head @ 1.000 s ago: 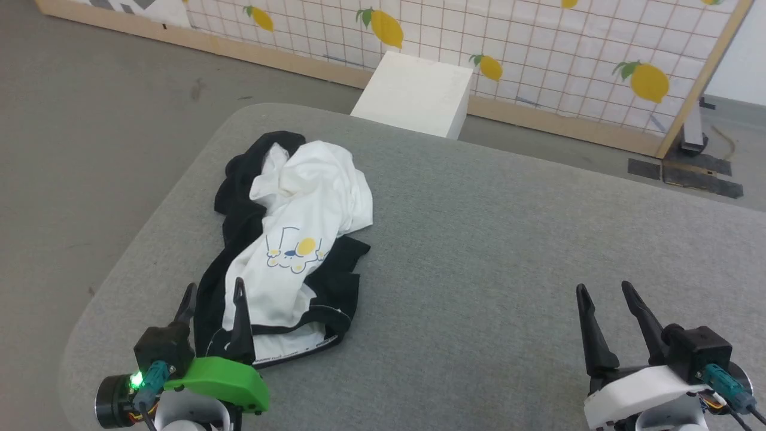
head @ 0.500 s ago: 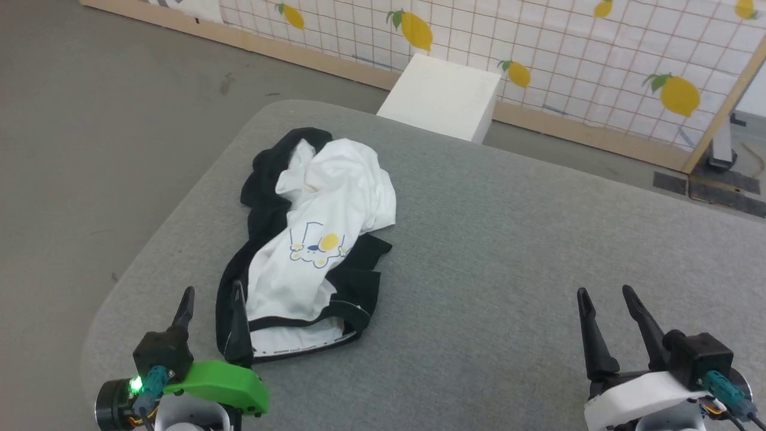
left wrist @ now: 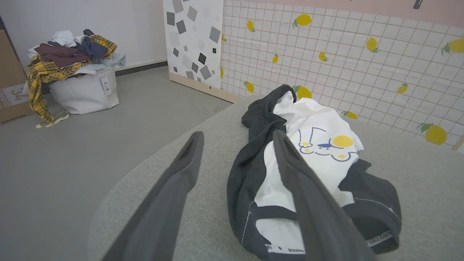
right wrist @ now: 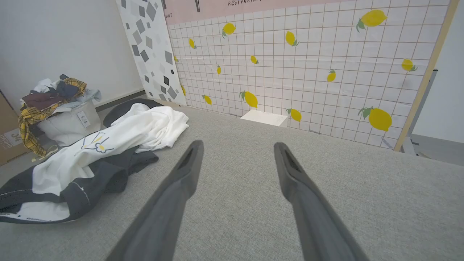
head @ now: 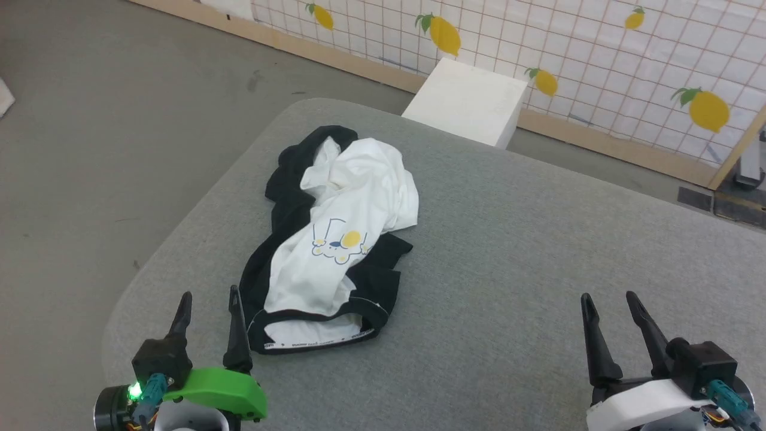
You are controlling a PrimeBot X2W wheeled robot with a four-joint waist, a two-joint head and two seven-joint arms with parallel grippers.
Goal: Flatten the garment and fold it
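Note:
The garment (head: pixel 341 239) lies crumpled on the left part of the grey padded table (head: pixel 538 251): white cloth with black sleeves bunched around it and a small yellow-and-blue print facing up. Its black neck trim lies at the near end. In the left wrist view the garment (left wrist: pixel 319 156) sits just beyond and to the right of the fingers. My left gripper (head: pixel 206 299) is open, hovering at the garment's near left edge, holding nothing. My right gripper (head: pixel 607 299) is open over bare table at the near right, far from the garment (right wrist: pixel 108 145).
A white box (head: pixel 467 102) stands on the floor behind the table, against a lemon-patterned tiled panel (head: pixel 598 54). A white bag heaped with clothes (left wrist: pixel 72 76) sits on the floor to the left. The table's rounded left corner (head: pixel 119 335) is close to my left gripper.
The whole head view has shifted, so the camera has turned left; the garment lies the same. Both grippers stay open and hold their places low in that view.

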